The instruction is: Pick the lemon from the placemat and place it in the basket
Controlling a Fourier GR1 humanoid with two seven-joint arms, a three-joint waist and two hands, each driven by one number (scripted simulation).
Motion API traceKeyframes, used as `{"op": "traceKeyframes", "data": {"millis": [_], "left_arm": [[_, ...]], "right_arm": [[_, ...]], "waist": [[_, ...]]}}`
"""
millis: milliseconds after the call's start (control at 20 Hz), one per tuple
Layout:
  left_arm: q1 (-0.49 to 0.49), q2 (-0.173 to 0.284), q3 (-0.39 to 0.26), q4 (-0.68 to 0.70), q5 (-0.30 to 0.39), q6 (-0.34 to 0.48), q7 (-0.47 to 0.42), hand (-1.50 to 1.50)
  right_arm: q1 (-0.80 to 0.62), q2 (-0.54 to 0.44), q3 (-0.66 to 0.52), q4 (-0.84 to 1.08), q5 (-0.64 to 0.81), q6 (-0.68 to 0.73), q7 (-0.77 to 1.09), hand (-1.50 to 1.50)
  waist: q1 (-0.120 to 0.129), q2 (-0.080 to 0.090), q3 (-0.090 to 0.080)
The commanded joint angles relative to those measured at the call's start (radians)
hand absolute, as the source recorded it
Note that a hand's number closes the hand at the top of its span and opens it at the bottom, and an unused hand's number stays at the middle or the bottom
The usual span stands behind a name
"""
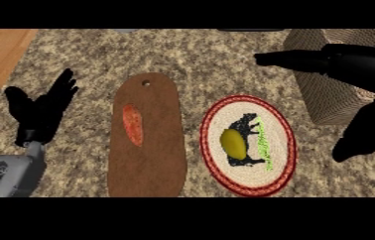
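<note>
Here the speckled, granite-like tabletop (219, 65) carries an oval woven placemat (282, 177) with a red rim, a pale centre and a dark animal figure. The lemon (233, 143), smooth, oblong and yellow-green, lies near the middle of that placemat, touched by no hand. Just left of the mat sits a long brown wooden cutting board (154, 174) with a rounded top and a small hole; a slim orange-red carrot (132, 124) lies on it. A tan woven basket (326, 97) stands at upper right. The right hand (351, 65) hovers over the basket, fingers straight and spread from the thumb. The left hand (40, 107) rests at the left edge, fingers up and open.
</note>
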Motion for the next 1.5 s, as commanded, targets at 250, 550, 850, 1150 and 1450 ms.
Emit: {"op": "traceKeyframes", "data": {"millis": [250, 550, 850, 1150, 1450], "left_arm": [[0.041, -0.035, 0.023, -0.036, -0.036, -0.034, -0.016, 0.0], [-0.008, -0.038, 0.059, 0.024, -0.048, -0.051, -0.013, 0.0], [0.003, -0.061, 0.072, -0.039, -0.07, -0.047, 0.064, 0.0], [0.023, -0.062, 0.103, -0.065, -0.093, -0.061, 0.041, 0.0], [0.055, -0.071, 0.149, -0.035, -0.092, -0.137, 0.008, 0.0]], "right_arm": [[0.173, 0.027, -0.024, 0.083, 0.292, -0.073, -0.398, -1.5], [0.292, 0.183, 0.146, 0.138, 0.522, -0.348, -0.526, -1.5], [0.276, 0.293, 0.15, 0.277, 0.529, -0.389, -0.56, -1.5], [0.237, 0.377, 0.26, 0.369, 0.706, -0.468, -0.493, -1.5], [0.203, 0.332, 0.227, 0.533, 0.787, -0.5, -0.646, -1.5]], "waist": [[0.013, 0.004, 0.001], [0.01, 0.004, 0.0], [0.009, 0.001, 0.0], [0.013, 0.001, 0.0], [0.011, 0.001, 0.0]]}}
